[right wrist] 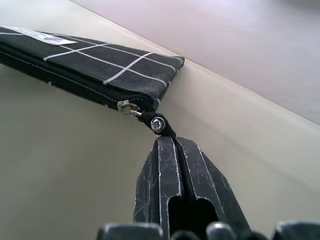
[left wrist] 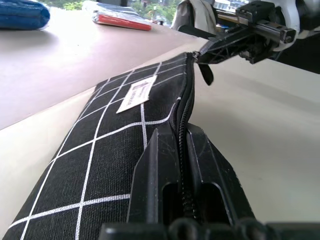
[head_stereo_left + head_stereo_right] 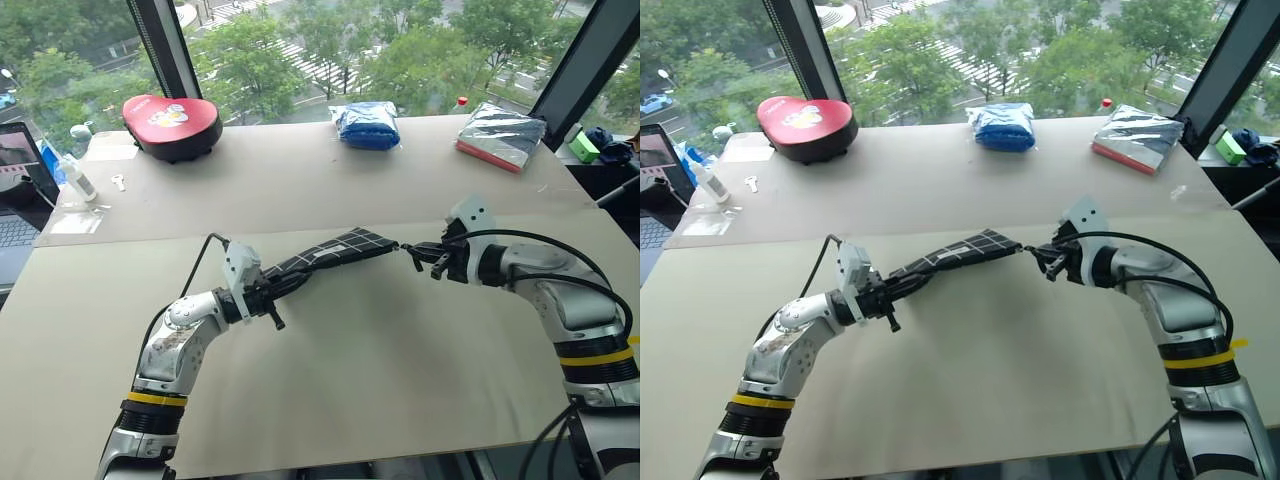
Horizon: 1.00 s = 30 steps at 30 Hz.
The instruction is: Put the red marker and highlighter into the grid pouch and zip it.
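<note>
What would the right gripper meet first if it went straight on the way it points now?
Probably the grid pouch: the right gripper, jaws shut on the zipper pull, points right at the pouch's end.

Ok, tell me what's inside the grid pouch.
Nothing inside can be seen. The grid pouch is zipped along the stretch that shows, up to the end where the right gripper pinches the zipper pull. The left gripper clamps the other end. The fabric hides any contents.

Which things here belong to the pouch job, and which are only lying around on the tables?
Belong to the job:
- grid pouch, held up between both claws
- left claw, shut on the pouch edge
- right claw, shut on the zipper pull

Just lying about:
- red case
- blue bag
- silver packet
- small bottle
- laptop
</note>
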### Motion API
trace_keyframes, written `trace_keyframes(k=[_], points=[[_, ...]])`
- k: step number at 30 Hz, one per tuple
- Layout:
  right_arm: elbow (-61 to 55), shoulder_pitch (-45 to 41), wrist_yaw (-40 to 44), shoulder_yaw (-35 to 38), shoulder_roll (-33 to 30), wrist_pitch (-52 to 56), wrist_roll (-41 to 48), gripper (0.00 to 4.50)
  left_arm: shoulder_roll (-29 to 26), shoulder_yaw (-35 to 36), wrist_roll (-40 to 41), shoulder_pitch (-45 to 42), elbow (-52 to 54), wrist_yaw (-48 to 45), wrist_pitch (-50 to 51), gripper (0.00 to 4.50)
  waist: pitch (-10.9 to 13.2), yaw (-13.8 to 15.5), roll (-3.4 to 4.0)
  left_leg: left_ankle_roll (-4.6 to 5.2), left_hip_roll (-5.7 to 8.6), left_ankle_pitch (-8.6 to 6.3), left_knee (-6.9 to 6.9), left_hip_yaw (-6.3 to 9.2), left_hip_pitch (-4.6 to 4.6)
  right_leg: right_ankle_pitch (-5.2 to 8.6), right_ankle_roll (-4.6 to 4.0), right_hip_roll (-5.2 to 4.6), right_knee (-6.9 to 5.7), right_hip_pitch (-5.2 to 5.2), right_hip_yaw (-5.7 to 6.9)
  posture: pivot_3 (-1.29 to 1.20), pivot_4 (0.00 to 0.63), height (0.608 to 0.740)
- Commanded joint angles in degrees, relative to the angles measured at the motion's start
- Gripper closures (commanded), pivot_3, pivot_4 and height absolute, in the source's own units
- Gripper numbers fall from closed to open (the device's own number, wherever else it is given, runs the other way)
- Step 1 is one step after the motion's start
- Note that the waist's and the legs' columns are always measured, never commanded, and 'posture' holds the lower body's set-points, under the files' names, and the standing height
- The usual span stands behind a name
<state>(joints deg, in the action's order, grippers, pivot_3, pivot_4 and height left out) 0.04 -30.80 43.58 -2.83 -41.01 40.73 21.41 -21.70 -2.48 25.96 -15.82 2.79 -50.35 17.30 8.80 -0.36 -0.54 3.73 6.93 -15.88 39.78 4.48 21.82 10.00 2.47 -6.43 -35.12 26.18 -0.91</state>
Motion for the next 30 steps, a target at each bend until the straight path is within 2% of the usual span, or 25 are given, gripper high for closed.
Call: trace_keyframes(k=[1,3,6,9,14,17,22,24,27,29,30], points=[[-0.25,-0.18,-0.31,4.76,0.57,0.69,1.87,4.17,-0.87,1.77,-0.09,-0.45,0.55,-0.48,-2.12,4.5,0.0,-0.11,0.0,0.0,-0.02,0.0,0.0,0.0,0.01,0.0,0.0,0.0,0.0,0.0,-0.01,0.0,0.15,0.74],[-1.61,0.67,0.32,4.72,1.75,1.01,3.2,3.76,-0.8,1.41,-0.36,-0.66,0.45,-0.71,-2.49,4.5,0.0,0.04,0.0,0.01,-0.02,0.0,0.01,0.0,0.01,0.0,0.0,-0.01,0.0,-0.01,-0.01,0.0,0.15,0.74],[-3.22,1.57,0.15,5.53,2.91,1.8,4.56,2.71,-0.71,1.24,-0.37,-0.75,0.53,-0.8,-2.89,4.5,0.0,0.23,0.0,0.04,0.0,-0.02,0.02,0.0,0.02,0.0,0.0,-0.01,0.03,-0.02,-0.02,0.0,0.15,0.74],[-5.92,4.76,4.95,9.61,1.45,7.67,12.05,1.74,-0.78,0.81,-0.07,-0.49,1.26,-1.72,-3.44,4.5,0.0,0.42,0.0,0.04,0.0,-0.02,0.02,0.0,0.02,0.0,0.0,-0.01,0.03,-0.01,-0.01,0.0,0.15,0.74],[-10.68,13.02,13.95,15.77,-6.98,7.61,16.9,1.74,-2.09,-0.64,-1.01,0.73,2.59,-5.22,-6.25,4.5,0.0,1.18,0.01,0.11,0.02,-0.06,0.05,0.03,0.1,-0.02,0.03,-0.03,0.11,-0.01,0.01,0.0,0.15,0.74],[-16.51,21.48,19.98,24.69,-11.36,7.3,21.72,1.74,-3.38,-1.68,-1.7,1.22,2.51,-9.25,-9.35,4.5,0.01,1.53,0.01,0.15,0.03,-0.09,0.05,0.0,0.1,-0.03,0.05,-0.04,0.13,-0.03,0.02,0.0,0.15,0.74],[-23.36,30.01,21.38,33.17,-10.75,7.3,27.52,1.74,-4.66,-3.48,-2.77,1.03,-0.19,-15.27,-14.72,4.5,0.0,1.13,0.01,0.17,-0.09,-0.11,0.02,-0.05,0.01,-0.03,0.05,-0.02,0.12,-0.08,0.0,0.0,0.15,0.74],[-23.63,30.64,19.17,33.33,-9.59,6.47,27.27,1.74,-4.53,-4.69,-4.35,0.1,-2.57,-16.71,-16.96,4.5,0.0,1.09,0.01,0.57,-0.13,-0.34,0.05,-0.09,-0.09,-0.04,0.05,-0.03,0.12,-0.21,-0.01,0.0,0.15,0.74],[-23.69,30.29,16.66,31.88,-8.41,5.46,26.38,1.74,-4.61,-6.99,-9.07,-1.35,-7.51,-17.98,-22.9,4.5,0.01,1.25,0.0,0.59,-0.13,-0.35,0.06,-0.12,-0.42,-0.05,0.05,-0.04,0.13,-0.57,0.01,0.0,0.15,0.74],[-23.3,29.92,15.34,30.8,-8.01,4.81,25.58,1.68,-4.91,-8.42,-11.23,-2.24,-10.06,-18.84,-24.92,3.73,0.02,1.34,-0.01,0.61,-0.14,-0.36,0.05,-0.11,-0.65,-0.04,0.06,-0.04,0.17,-0.83,0.02,0.0,0.15,0.74],[-23.04,29.83,14.8,30.37,-7.99,4.52,25.13,1.68,-4.98,-8.83,-11.58,-2.41,-10.61,-19.31,-25.52,3.53,0.02,1.34,-0.01,0.65,-0.17,-0.39,0.05,-0.11,-0.71,-0.04,0.06,-0.03,0.2,-0.91,0.04,0.0,0.15,0.74]])
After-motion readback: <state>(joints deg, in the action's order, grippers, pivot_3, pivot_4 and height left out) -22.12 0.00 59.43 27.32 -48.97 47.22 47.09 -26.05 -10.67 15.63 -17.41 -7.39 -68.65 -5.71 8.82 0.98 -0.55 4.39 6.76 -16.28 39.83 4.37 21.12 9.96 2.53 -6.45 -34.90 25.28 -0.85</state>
